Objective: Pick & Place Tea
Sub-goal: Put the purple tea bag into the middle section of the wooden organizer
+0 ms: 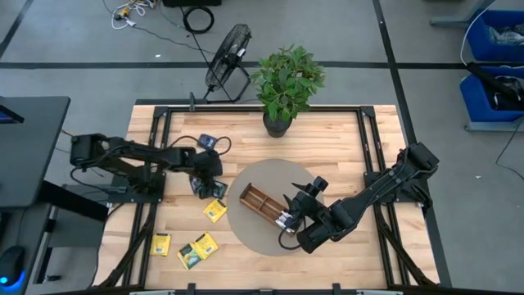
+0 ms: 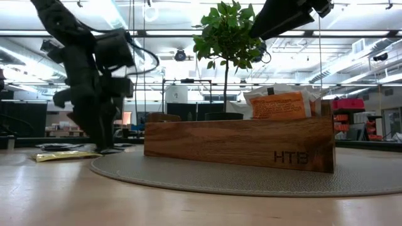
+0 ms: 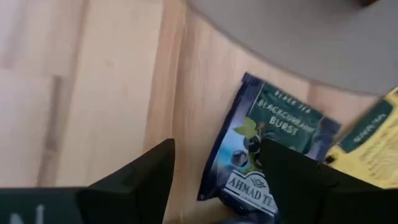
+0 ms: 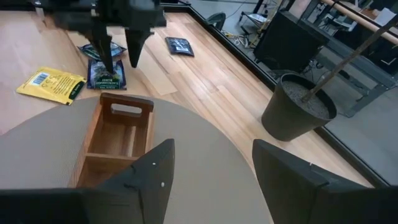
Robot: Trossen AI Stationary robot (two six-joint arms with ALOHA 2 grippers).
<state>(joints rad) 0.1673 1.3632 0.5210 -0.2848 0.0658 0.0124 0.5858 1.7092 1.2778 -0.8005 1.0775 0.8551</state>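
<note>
A navy tea sachet (image 3: 273, 124) lies flat on the wood beside the round grey mat (image 1: 270, 176). My left gripper (image 3: 217, 180) is open and points down over it (image 1: 199, 190). One finger stands beside the sachet's edge, the other over its face. A yellow sachet (image 1: 215, 211) lies close by. The wooden tray (image 1: 262, 203) sits on the mat, and an orange-and-white sachet (image 2: 279, 105) stands upright in it. My right gripper (image 4: 211, 168) is open and empty above the mat, near the tray's near end. My left gripper comes at the navy sachet (image 4: 107, 78) from above, fingers pointing down. One fingertip (image 3: 292, 174) is over the sachet's printed face; the other (image 3: 143, 180) is over bare wood beside its edge. I cannot tell whether either touches. The sachet lies flat.
Another navy sachet (image 1: 209, 141) lies toward the far edge. Three yellow sachets (image 1: 161, 244) (image 1: 198, 250) lie near the table's near left. A potted plant (image 1: 286, 82) stands at the far edge, with a fan (image 1: 228, 61) on the floor behind it.
</note>
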